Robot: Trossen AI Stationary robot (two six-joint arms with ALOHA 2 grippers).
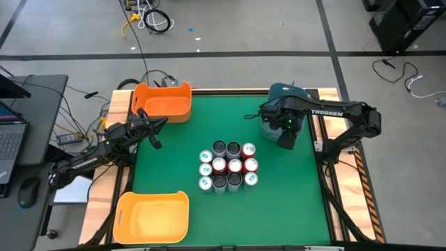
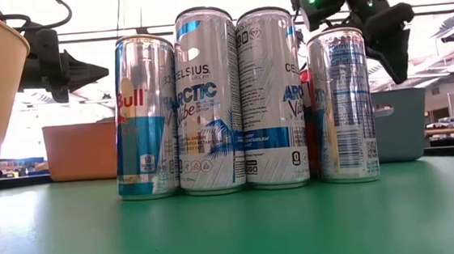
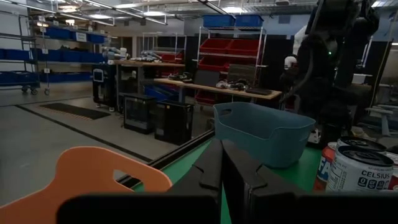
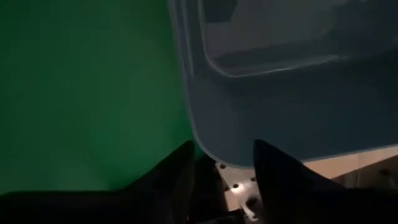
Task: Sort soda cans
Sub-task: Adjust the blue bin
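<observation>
On the green desk [image 1: 279, 202] three plastic bins are set out: an orange bin [image 1: 166, 101] at the far left, a yellow bin [image 1: 155, 217] at the near left corner, and a blue bin [image 1: 273, 118] at the far right. No can is seen inside the orange or the yellow bin from above; the inside of the blue bin is largely covered by the right arm, so its contents cannot be told. The soda cans [image 1: 228, 166] are gathered upright in a tight cluster near the middle of the desk, touching one another, well apart from all three bins; red, dark and white tops are mixed together. In the low view the nearest cans are read as Celsius Arctic Vibe and two Red Bull. The right gripper [image 1: 286, 139] is held over the near edge of the blue bin, its fingers [image 4: 180, 171] parted partway with nothing between them. The left gripper [image 1: 155, 139] is held just beside the orange bin, its fingers [image 3: 208, 177] pressed together and empty.
</observation>
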